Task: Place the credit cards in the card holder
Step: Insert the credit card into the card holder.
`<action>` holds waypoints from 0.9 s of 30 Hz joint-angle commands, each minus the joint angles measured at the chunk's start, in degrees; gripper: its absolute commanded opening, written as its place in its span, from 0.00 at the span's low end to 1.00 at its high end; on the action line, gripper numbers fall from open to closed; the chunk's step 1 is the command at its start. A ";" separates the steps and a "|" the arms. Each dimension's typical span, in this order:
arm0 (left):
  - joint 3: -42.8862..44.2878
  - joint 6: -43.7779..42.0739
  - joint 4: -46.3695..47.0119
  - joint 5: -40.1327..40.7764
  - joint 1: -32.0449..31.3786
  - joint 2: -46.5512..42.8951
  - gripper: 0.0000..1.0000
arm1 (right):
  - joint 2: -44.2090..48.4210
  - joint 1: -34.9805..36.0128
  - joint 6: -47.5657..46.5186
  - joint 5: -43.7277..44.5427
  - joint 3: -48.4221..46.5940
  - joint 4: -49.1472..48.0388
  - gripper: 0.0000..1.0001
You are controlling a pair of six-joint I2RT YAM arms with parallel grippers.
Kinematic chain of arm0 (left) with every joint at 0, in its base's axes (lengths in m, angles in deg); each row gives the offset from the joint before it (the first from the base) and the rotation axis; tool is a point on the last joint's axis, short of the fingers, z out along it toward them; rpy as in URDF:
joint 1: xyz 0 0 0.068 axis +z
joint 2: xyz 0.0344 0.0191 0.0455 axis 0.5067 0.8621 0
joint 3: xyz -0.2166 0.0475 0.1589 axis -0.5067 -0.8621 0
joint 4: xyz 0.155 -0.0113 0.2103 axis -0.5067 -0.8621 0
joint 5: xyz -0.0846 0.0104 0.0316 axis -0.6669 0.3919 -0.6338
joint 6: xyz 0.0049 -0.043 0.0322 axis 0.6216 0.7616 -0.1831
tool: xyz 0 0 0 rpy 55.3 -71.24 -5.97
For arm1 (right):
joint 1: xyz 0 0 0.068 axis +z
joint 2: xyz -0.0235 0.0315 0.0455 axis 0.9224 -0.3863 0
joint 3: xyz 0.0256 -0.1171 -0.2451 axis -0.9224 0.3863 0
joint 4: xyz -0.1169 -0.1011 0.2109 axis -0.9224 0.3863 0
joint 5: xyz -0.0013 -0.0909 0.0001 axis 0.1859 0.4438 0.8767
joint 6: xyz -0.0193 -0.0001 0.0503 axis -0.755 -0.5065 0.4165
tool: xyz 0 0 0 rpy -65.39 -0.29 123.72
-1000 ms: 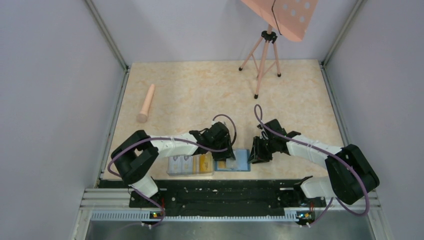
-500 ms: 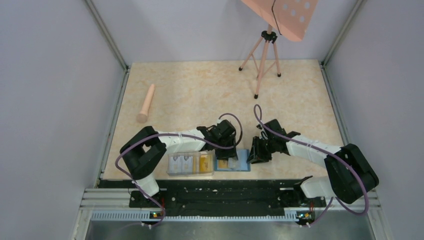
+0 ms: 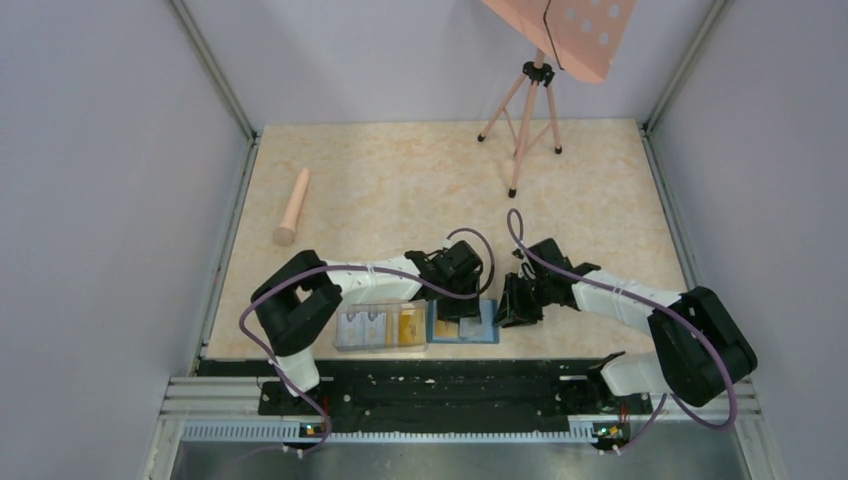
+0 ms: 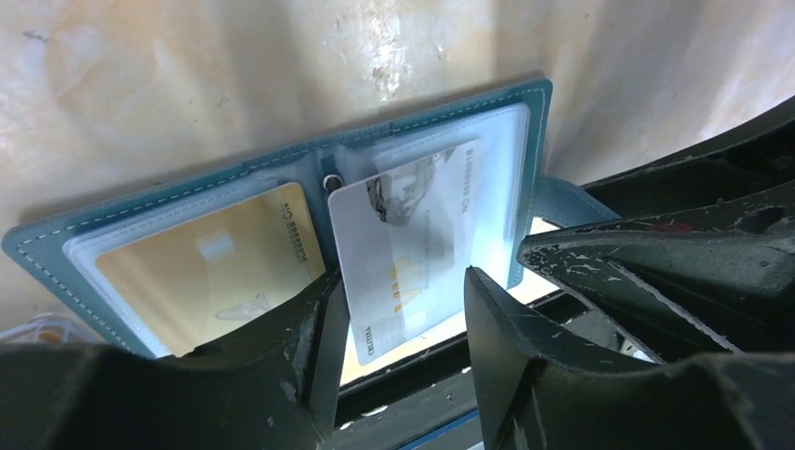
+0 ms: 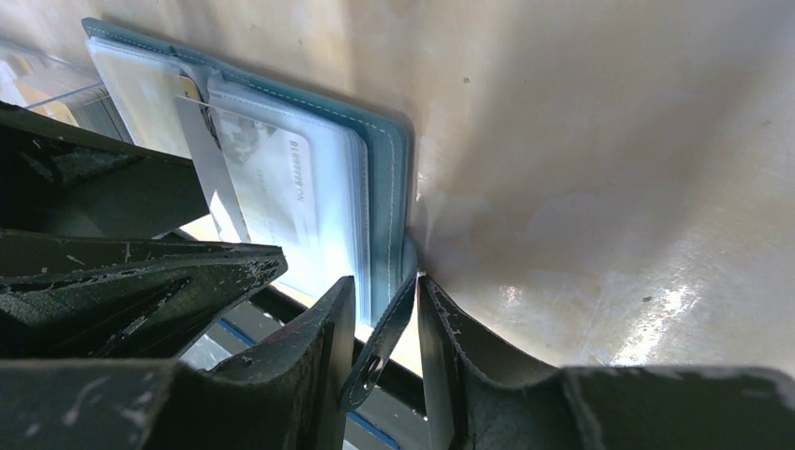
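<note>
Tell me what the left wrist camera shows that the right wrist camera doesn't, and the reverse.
Left wrist only: the yellow card plainly seated in the left pocket.
Right wrist only: the end of the snap tab between the right gripper's jaws.
Both: the card holder lying open, with the white card only partly in, its left edge sticking out of the right pocket; the left gripper, its jaws apart at the white card; and the right gripper at the snap tab.
</note>
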 commanded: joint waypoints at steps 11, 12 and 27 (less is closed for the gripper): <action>6.97 -3.69 -12.41 8.48 -2.61 3.79 0.54 | -1.44 -0.22 -0.35 1.50 1.48 -0.71 0.31; 6.99 -3.75 -11.41 7.99 -2.68 3.96 0.53 | -1.49 -0.19 -0.33 1.39 1.41 -0.75 0.31; 4.99 -1.59 5.56 -4.16 -2.91 3.05 0.42 | 1.32 -0.22 0.09 2.37 0.78 1.80 0.31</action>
